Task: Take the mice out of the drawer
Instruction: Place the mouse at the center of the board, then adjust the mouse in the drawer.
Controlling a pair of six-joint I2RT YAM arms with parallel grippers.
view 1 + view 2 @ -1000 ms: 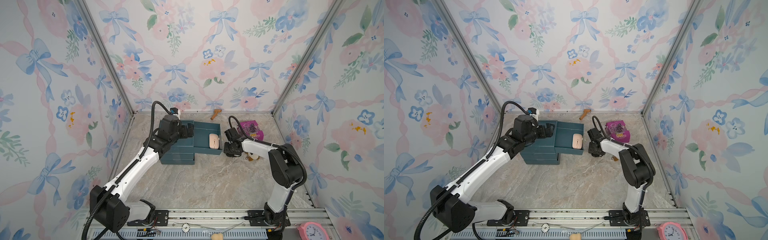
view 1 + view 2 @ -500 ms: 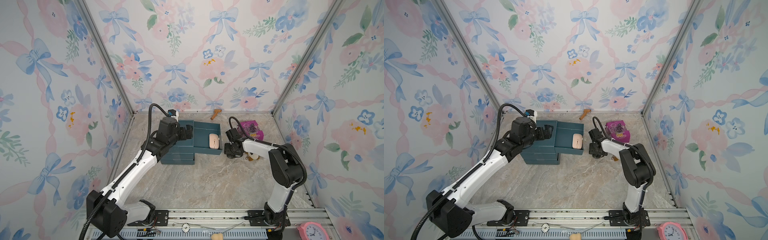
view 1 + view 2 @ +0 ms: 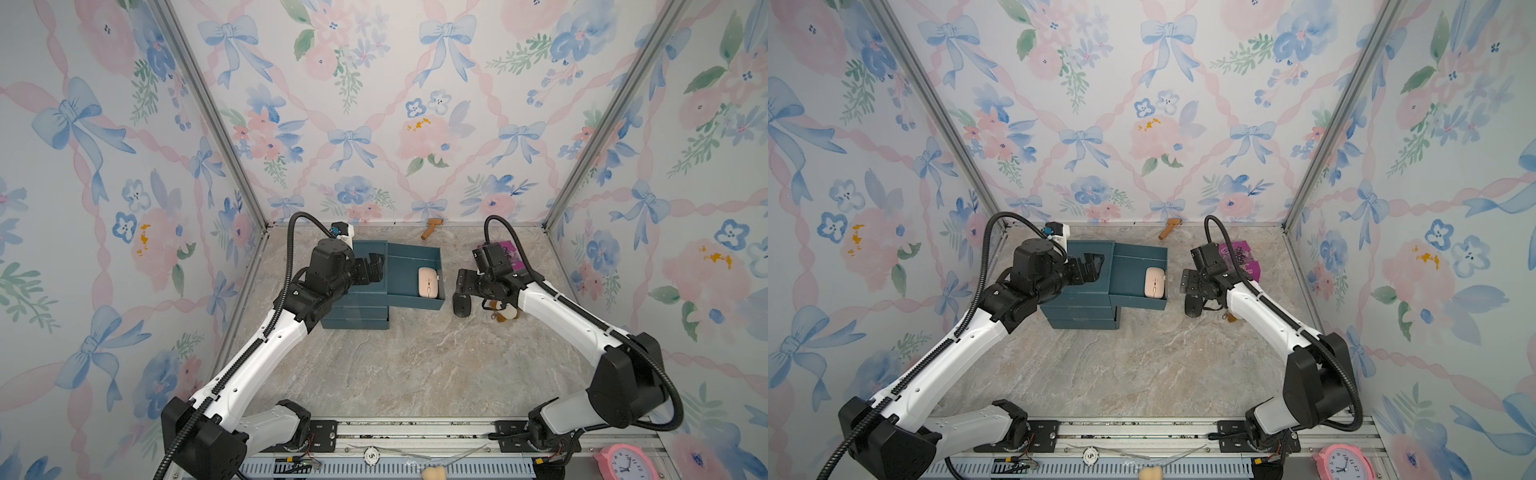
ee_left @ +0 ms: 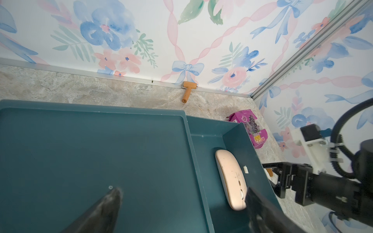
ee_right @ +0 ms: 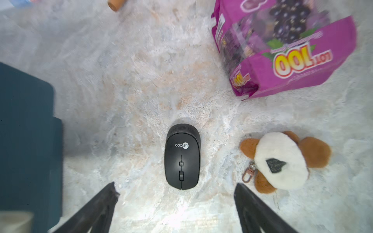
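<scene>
Jaws left and right spread, empty; 1 black mouse [image 5: 182, 157] on table [image 5: 121, 80], 1 pink mouse [image 4: 232, 179] in drawer [image 4: 207, 145].

Bright, even light, soft shadows; the right wrist view is overexposed (blurred toward its edges).

Right gripper [image 5: 176, 188]: jaws stand wide apart, holding nothing. Black mouse [image 5: 182, 157] lies flat on the marbled surface [image 5: 121, 80], centred just ahead of the fingertips [image 5: 112, 189] and touching neither. Brown-and-white plush keychain [image 5: 282, 161] lies beside the mouse, apart from it. Magenta packet [image 5: 292, 50] lies beyond the keychain. Dark teal drawer unit [image 5: 26, 141] stands on the mouse's other side, apart from it.
</scene>
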